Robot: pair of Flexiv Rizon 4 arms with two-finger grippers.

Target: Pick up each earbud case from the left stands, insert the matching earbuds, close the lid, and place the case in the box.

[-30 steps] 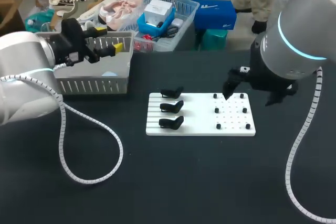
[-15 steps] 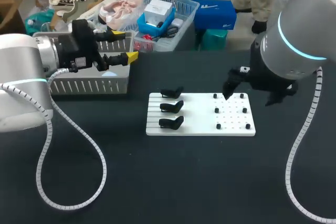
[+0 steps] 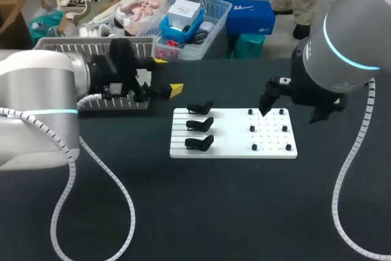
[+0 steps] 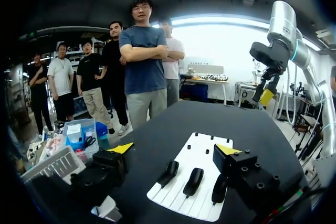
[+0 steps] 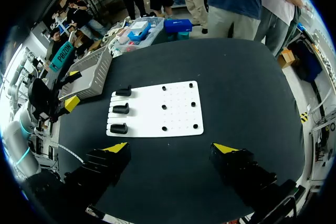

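Currently L tool (image 3: 168,76) spread wide near white board (image 3: 232,146), R tool (image 5: 170,147) spread too, board ahead of it.

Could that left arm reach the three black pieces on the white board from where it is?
Probably yes. The left gripper hangs open just beside the white board, fingers toward the black pieces, and nothing stands between them.

White board (image 3: 232,139), blk stands (image 3: 200,124), blk table (image 3: 214,212) — grey basket (image 5: 86,74)
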